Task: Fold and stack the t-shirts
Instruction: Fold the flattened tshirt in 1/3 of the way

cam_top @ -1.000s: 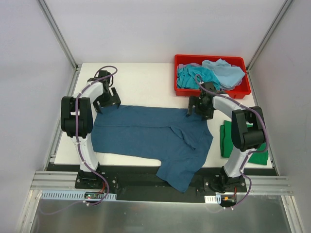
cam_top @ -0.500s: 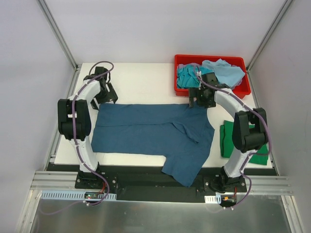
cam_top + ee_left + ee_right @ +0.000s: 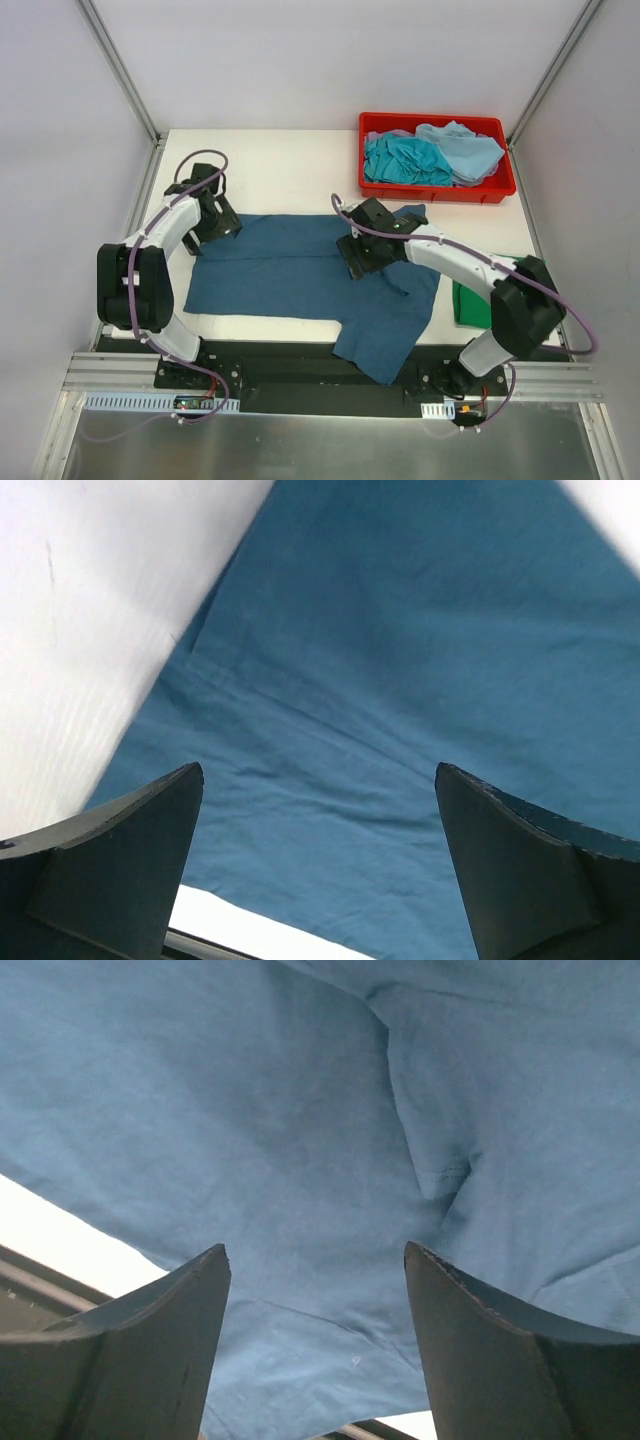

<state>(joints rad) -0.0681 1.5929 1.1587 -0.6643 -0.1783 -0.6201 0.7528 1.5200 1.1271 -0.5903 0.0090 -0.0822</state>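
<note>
A dark teal-blue t-shirt (image 3: pixel 290 265) lies spread flat on the white table, with one end hanging over the near edge. My left gripper (image 3: pixel 218 225) hovers open over its far left corner; the left wrist view shows blue cloth (image 3: pixel 400 660) under the empty left gripper (image 3: pixel 318 772). Over the shirt's middle my right gripper (image 3: pixel 358 262) is also open, and in the right wrist view the right gripper (image 3: pixel 315 1250) has only wrinkled cloth (image 3: pixel 250 1110) beneath it. A folded green t-shirt (image 3: pixel 468 300) lies at the right, partly hidden by the right arm.
A red bin (image 3: pixel 437 190) at the far right holds a turquoise shirt (image 3: pixel 400 160) and a pale blue shirt (image 3: pixel 465 150). Bare white table (image 3: pixel 290 175) lies beyond the spread shirt. Grey walls and metal posts close in both sides.
My right arm has swung from the shirt's far right corner by the bin to above its middle. The left gripper shifted slightly nearer. The shirt's far edge now lies straighter.
</note>
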